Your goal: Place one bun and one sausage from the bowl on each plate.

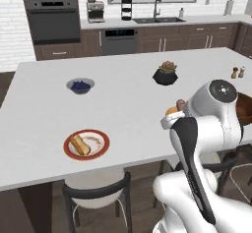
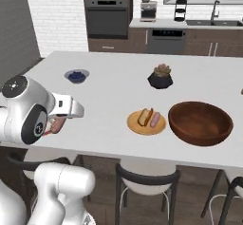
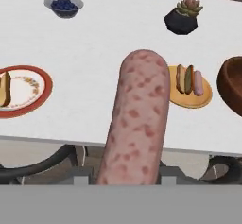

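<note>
blueberries fill the small grey bowl [image 3: 64, 4] at far left on the white counter [image 3: 108, 43]. nearer the front edge sits the red-rimmed plate [image 3: 28, 93] with one bun [image 3: 5, 90] on it. next, at centre, the gripper [image 3: 130, 171] is pinched on a sausage [image 3: 134, 124], which sticks up from between the fingers above the counter's front edge, between the two plates. right of it lies the wooden plate [image 3: 191, 98] carrying a bun [image 3: 185, 78] and a second sausage [image 3: 198, 82] side by side. behind that stands the black plant pot [image 3: 181, 20]. the dark wooden bowl [image 2: 200, 123] sits just beside the wooden plate, furthest right.
</note>
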